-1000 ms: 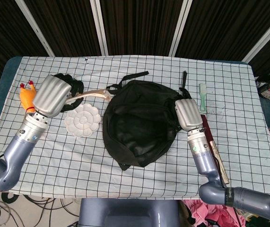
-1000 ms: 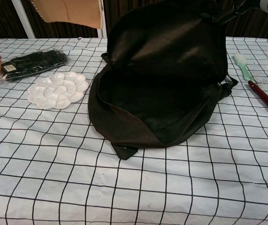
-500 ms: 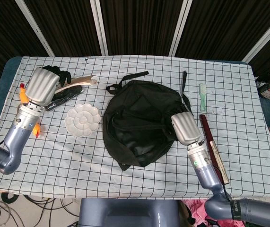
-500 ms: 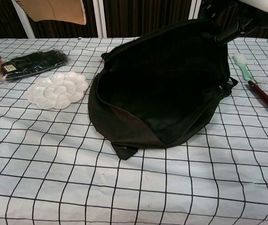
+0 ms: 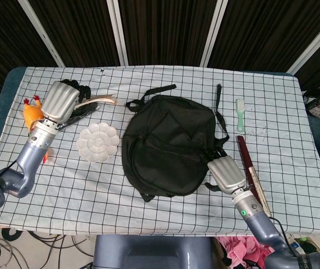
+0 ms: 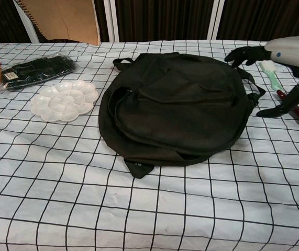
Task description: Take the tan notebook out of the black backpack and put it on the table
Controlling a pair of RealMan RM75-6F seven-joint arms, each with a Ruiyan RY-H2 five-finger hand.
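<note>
At the far left of the table point(image 5: 165, 207), the left hand point(image 5: 60, 101) holds the tan notebook point(image 5: 97, 100) up in the air, above the black packet point(image 6: 38, 69) that lies beside the white paint tray point(image 5: 97, 142). In the head view the notebook shows nearly edge-on, a thin pale strip running rightward from the hand toward the backpack point(image 5: 168, 145); in the chest view it hangs at the top left as a broad tan sheet point(image 6: 65, 19), its lower edge clear of the cloth. So the book is already out of the bag and not yet set down. Its long axis lies roughly across the table, left to right, and it sits just off the hand's fingers on the side toward the bag. The nearest bare cloth seems to be in front of the paint tray, nearer the robot, or between the tray and the bag, so the left arm alone looks placed to lower it. The yellow rubber chicken point(image 5: 32, 114) lies close on the hand's outer side. The right hand point(image 5: 225, 174) holds nothing; its dark fingers point(image 6: 246, 54) are spread apart beside the right edge of the backpack, which lies flat and collapsed, near the dark red stick point(image 5: 251, 171).
</note>
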